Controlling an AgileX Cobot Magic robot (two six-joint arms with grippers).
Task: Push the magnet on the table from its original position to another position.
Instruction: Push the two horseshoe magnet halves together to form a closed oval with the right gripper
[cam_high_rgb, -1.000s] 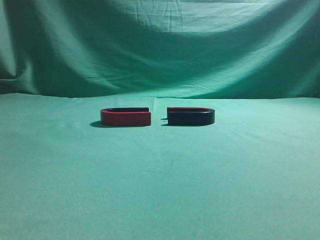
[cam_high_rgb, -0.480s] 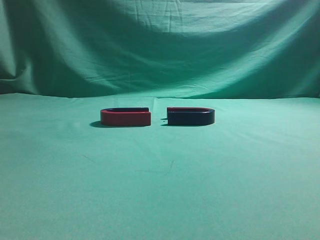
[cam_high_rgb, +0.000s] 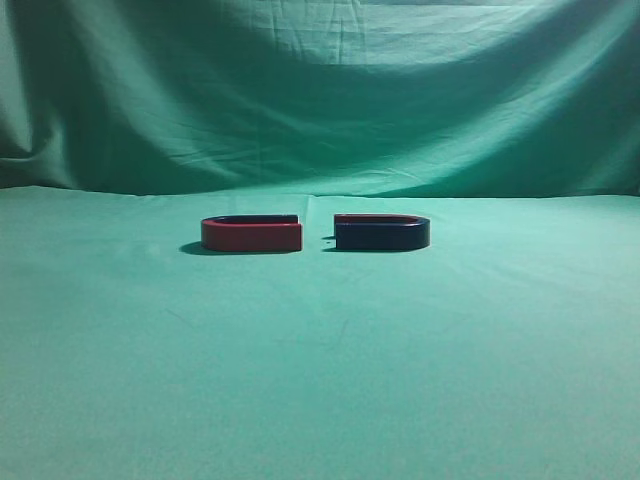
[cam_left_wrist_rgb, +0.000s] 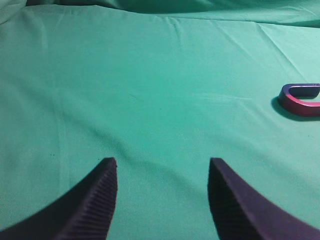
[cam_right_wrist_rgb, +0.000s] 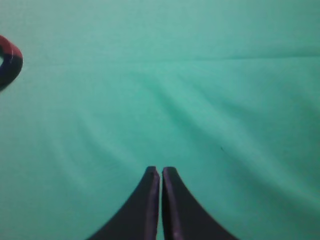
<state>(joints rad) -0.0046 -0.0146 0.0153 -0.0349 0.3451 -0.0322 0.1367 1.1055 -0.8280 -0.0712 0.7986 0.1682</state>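
Observation:
The magnet (cam_high_rgb: 381, 232) is a low dark navy-black U shape with a thin reddish top rim. It lies on the table (cam_high_rgb: 320, 370), right of centre in the exterior view, its open end facing left. Its rounded end shows at the left edge of the right wrist view (cam_right_wrist_rgb: 9, 62). My right gripper (cam_right_wrist_rgb: 160, 172) is shut and empty, over bare cloth well right of the magnet. My left gripper (cam_left_wrist_rgb: 162, 165) is open and empty over bare cloth. Neither gripper shows in the exterior view.
A red U-shaped magnet (cam_high_rgb: 251, 233) lies just left of the dark one, open ends facing each other with a small gap. It also shows at the right edge of the left wrist view (cam_left_wrist_rgb: 301, 99). A draped green backdrop (cam_high_rgb: 320, 90) rises behind the table.

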